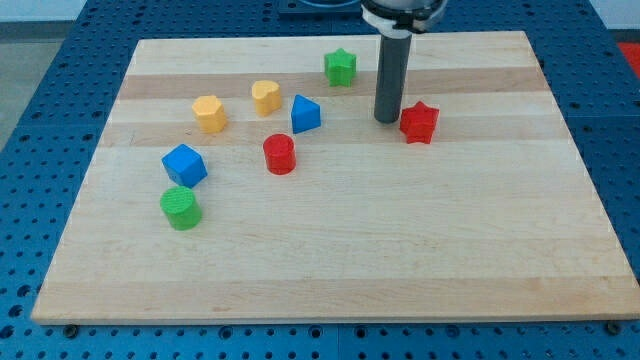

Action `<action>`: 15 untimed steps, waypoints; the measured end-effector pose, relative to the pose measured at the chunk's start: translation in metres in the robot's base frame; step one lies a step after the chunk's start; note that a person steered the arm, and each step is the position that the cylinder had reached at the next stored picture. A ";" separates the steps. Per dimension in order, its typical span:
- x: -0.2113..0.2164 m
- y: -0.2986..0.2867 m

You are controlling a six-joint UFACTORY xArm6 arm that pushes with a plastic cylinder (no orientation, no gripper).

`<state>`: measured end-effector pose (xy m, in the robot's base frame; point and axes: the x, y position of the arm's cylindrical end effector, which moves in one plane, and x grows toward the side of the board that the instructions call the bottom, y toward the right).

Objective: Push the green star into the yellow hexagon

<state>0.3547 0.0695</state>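
The green star sits near the view's top, a little right of centre. The yellow hexagon lies well to its lower left. A yellow heart-shaped block lies between them. My tip rests on the board below and to the right of the green star, just left of the red star, close to touching it. The tip is apart from the green star.
A blue triangular block sits right of the yellow heart. A red cylinder lies below it. A blue cube and a green cylinder are at the left. The wooden board ends in blue perforated table.
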 end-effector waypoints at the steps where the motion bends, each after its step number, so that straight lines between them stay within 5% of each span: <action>1: -0.021 0.000; 4: -0.074 0.000; 7: -0.101 -0.076; 15: -0.130 -0.156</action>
<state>0.2249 -0.0861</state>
